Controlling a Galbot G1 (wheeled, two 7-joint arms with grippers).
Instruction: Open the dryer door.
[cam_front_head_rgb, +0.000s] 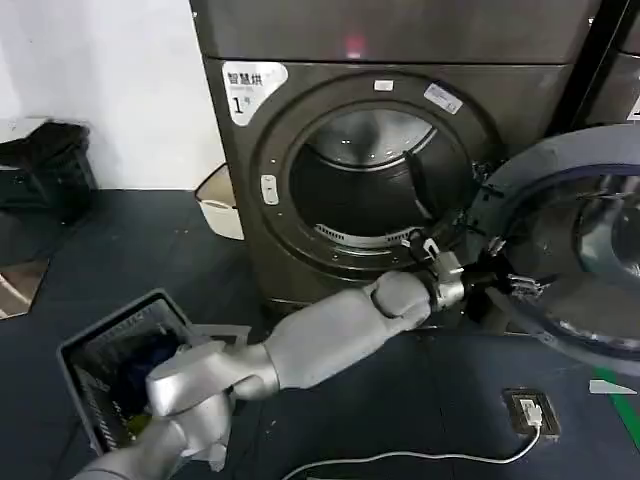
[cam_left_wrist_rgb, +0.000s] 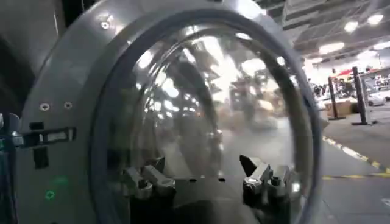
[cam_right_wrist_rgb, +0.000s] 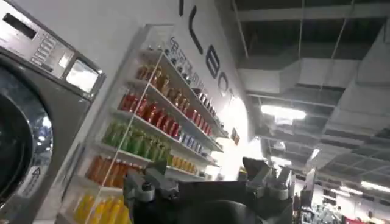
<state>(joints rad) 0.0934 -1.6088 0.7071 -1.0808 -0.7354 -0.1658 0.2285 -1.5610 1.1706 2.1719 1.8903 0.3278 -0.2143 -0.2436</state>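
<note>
Left gripper (cam_front_head_rgb: 497, 276) extended across the front of the dryer (cam_front_head_rgb: 400, 130), just beside the inner face of the dryer door (cam_front_head_rgb: 590, 250); fingers (cam_left_wrist_rgb: 256, 176) spread apart, nothing held between them, tips close to the clear bowl of the door glass without visible contact. Door swung wide open to the right of the drum opening (cam_front_head_rgb: 375, 185), hinged at that side, grey plastic inner ring and domed glass facing the gripper. Drum opening fully exposed, metal drum interior visible. White "1" label (cam_front_head_rgb: 250, 88) at the upper left corner of the dryer front. Laundry basket (cam_front_head_rgb: 125, 370) on the dark floor, down and left of the dryer, beside the arm's shoulder. White cable (cam_front_head_rgb: 420, 458) and small floor socket (cam_front_head_rgb: 530, 412) on the floor below the open door. Right gripper (cam_right_wrist_rgb: 207, 192) raised and idle, fingers apart, nothing in them, with a second machine (cam_right_wrist_rgb: 30, 109) and shelves of coloured bottles (cam_right_wrist_rgb: 152, 134) behind it.
</note>
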